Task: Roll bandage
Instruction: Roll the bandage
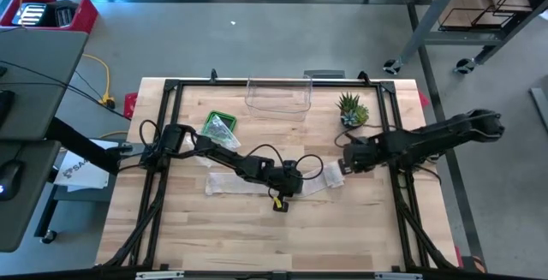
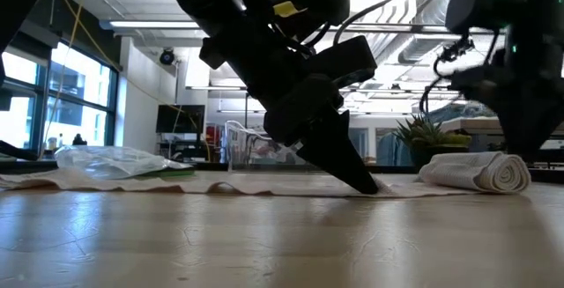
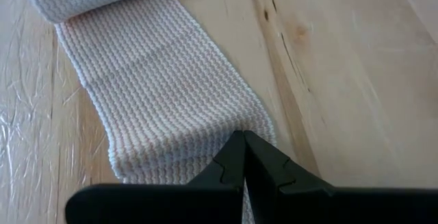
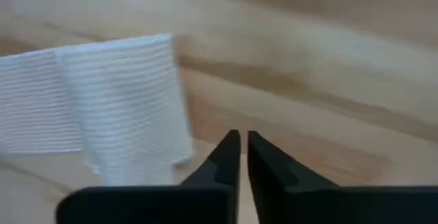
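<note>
Table [image 1: 257, 237] surface of pale wood planks carried a black frame [image 1: 171, 87] around its edges, with both dark arms reaching inward from opposite sides. Across the middle lay the bandage [image 1: 235, 182], a white ribbed strip stretched flat along the wood, its right-hand end already wound into a roll [image 2: 480, 170] that rested on the table near the right arm. At the far edge stood a clear plastic container [image 1: 278, 96], with a small potted plant [image 1: 352, 109] to its right and a green tray holding a crumpled clear bag [image 1: 220, 128] to its left. The left gripper [image 3: 243, 142] was at the centre of the table, tilted down, its fingers pressed fully together with the tips planted on the flat part of the strip, pinning it to the wood rather than clasping it. The right gripper [image 4: 240, 139] hovered just beside the rolled end, its fingers drawn almost together with only a thin slit between them and nothing held; the roll lay beside the tips, whether touching them could not be told.
</note>
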`<act>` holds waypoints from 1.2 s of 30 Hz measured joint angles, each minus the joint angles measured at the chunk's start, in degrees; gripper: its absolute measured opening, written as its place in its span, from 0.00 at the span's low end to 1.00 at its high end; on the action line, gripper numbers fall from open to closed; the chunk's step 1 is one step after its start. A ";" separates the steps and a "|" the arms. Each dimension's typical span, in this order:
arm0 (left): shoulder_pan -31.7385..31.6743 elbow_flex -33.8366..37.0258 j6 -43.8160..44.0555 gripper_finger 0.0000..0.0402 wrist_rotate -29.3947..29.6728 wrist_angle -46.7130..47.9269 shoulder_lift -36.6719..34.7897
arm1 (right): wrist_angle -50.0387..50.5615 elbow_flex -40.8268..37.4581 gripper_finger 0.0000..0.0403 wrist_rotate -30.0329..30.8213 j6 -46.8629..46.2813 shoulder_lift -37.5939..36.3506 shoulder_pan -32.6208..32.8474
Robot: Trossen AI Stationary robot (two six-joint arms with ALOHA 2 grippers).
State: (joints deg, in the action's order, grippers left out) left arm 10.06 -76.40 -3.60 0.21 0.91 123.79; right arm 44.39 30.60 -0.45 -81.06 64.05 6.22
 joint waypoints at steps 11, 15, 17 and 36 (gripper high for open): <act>-0.49 -0.15 9.11 0.00 -1.07 6.58 -1.06 | -15.18 -6.04 0.00 -0.38 -4.04 2.60 -0.44; -0.52 -0.03 12.24 0.00 -1.11 10.29 -2.41 | -15.25 -6.00 0.00 -0.70 -3.46 2.60 -0.55; -0.72 0.00 13.97 0.00 -1.03 11.78 -3.06 | -15.63 -6.00 0.00 -0.85 -3.48 2.59 -0.55; -3.69 0.07 19.09 0.00 -5.72 14.28 -3.82 | -23.78 -5.80 0.00 -0.44 -8.12 8.93 4.45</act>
State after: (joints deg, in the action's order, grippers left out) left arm 6.36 -76.34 15.50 -5.51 15.19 119.96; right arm 20.61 24.80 -0.88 -89.18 72.98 10.67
